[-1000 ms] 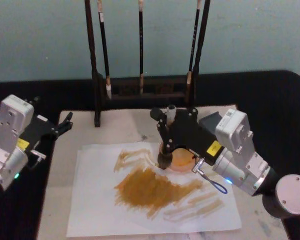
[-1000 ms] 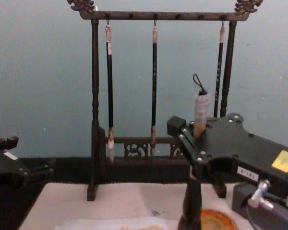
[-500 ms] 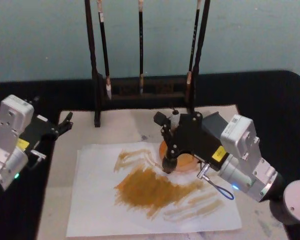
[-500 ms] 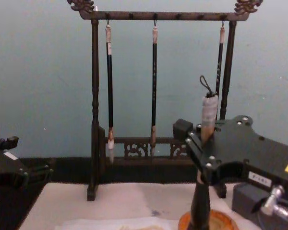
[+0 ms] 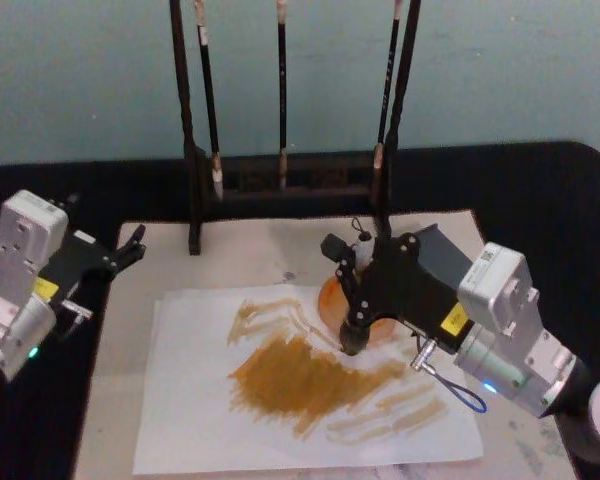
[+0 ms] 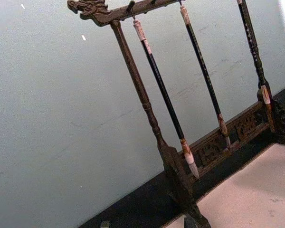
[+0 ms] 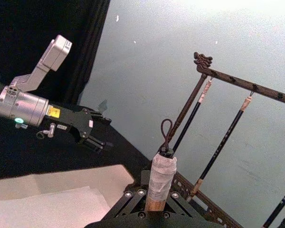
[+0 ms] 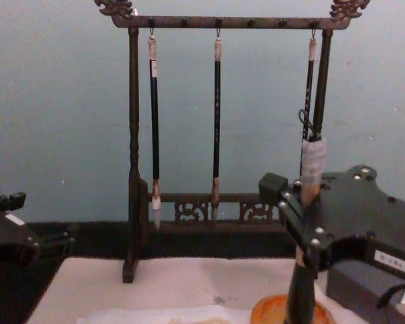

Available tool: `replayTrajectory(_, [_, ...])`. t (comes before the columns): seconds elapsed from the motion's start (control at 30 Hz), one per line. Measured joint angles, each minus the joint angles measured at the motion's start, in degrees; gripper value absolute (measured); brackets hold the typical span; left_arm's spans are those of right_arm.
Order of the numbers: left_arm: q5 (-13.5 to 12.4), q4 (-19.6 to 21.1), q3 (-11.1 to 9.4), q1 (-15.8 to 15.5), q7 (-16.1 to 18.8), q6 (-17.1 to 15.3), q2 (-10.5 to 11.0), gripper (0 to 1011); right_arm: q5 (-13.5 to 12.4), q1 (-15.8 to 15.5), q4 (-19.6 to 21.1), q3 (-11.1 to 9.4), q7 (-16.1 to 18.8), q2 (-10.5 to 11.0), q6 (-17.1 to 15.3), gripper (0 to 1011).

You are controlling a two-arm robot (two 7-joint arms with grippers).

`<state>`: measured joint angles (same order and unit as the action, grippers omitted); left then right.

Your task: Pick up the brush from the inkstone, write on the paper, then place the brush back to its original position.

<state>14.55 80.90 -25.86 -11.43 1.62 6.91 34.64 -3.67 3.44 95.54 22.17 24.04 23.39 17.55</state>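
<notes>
R gripper is clamped on the brush, holding it upright. The brush has a whitish wrapped end w/ dark cord loop on top, a tan handle and a black ferrule below, w/ its tip at the near edge of the orange inkstone. L gripper is parked far left, fingers apart, holding nothing.

Looks like a robot lab's calligraphy corner: black-draped bench, bare teal wall behind. A carved brush rack stands at the far edge of the pale mat.
</notes>
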Motion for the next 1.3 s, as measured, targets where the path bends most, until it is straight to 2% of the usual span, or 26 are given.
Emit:
replayTrajectory(0.17, [0.0,0.0,0.0,0.0,0.0,0.0,0.0,1010,0.2,-1.2,1.5,-0.6,-0.3,0.7,-0.1,2])
replayTrajectory(0.37, [0.0,0.0,0.0,0.0,0.0,0.0,0.0,1010,0.0,-1.7,2.2,-1.4,-0.7,0.6,0.0,2])
replayTrajectory(0.8, [0.0,0.0,0.0,0.0,0.0,0.0,0.0,1010,-4.1,1.0,0.7,-3.9,-1.7,-2.8,0.8,2])
replayTrajectory(0.87, [0.0,0.0,0.0,0.0,0.0,0.0,0.0,1010,-6.3,1.8,-0.4,-4.7,-1.7,-3.8,0.5,2])
replayTrajectory(0.9, [0.0,0.0,0.0,0.0,0.0,0.0,0.0,1010,-6.3,1.8,-0.4,-4.7,-1.7,-3.8,0.5,2])
replayTrajectory(1.07, [0.0,0.0,0.0,0.0,0.0,0.0,0.0,1010,-12.5,3.4,-3.2,-6.8,-1.4,-6.1,-1.9,2])
replayTrajectory(1.1, [0.0,0.0,0.0,0.0,0.0,0.0,0.0,1010,-15.0,3.9,-4.2,-7.6,-1.3,-6.8,-3.4,2])
replayTrajectory(1.13, [0.0,0.0,0.0,0.0,0.0,0.0,0.0,1010,-16.0,4.1,-4.6,-8.0,-1.3,-7.1,-4.0,2])
replayTrajectory(1.17, [0.0,0.0,0.0,0.0,0.0,0.0,0.0,1010,-18.5,4.6,-5.4,-9.0,-1.3,-7.7,-5.7,2])
replayTrajectory(1.2, [0.0,0.0,0.0,0.0,0.0,0.0,0.0,1010,-18.5,4.6,-5.4,-9.0,-1.3,-7.7,-5.7,2])
replayTrajectory(1.23, [0.0,0.0,0.0,0.0,0.0,0.0,0.0,1010,-19.8,4.8,-5.9,-9.4,-1.3,-7.9,-6.5,2])
replayTrajectory(1.27, [0.0,0.0,0.0,0.0,0.0,0.0,0.0,1010,-22.4,5.2,-6.7,-10.2,-1.4,-8.3,-8.4,2])
replayTrajectory(1.3, [0.0,0.0,0.0,0.0,0.0,0.0,0.0,1010,-23.6,5.4,-7.0,-10.6,-1.4,-8.5,-9.3,2])
